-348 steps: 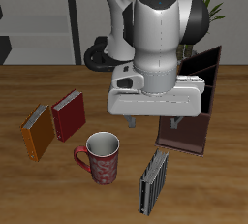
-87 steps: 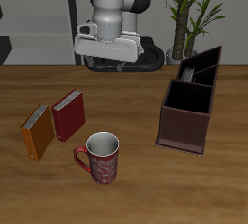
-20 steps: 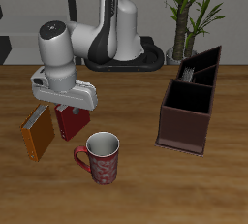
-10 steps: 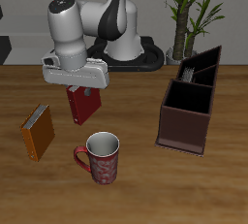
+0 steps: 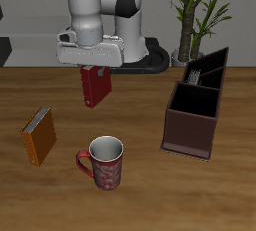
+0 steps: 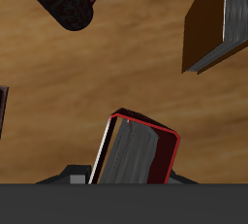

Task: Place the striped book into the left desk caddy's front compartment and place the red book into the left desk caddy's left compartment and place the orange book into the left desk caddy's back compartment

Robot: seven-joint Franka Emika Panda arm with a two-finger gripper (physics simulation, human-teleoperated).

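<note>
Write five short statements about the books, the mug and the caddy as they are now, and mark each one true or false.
1. The gripper holds the red book clear of the table. True.
2. The orange book is inside the left desk caddy. False: it is on the table, far from the caddy.
3. The mug stands upright, nearer the table's front edge than the lifted book. True.
4. The striped book lies flat beside the mug. False: it sits in one of the caddy's narrow slots.
5. The caddy's large square section holds the red book. False: that section looks empty.
</note>
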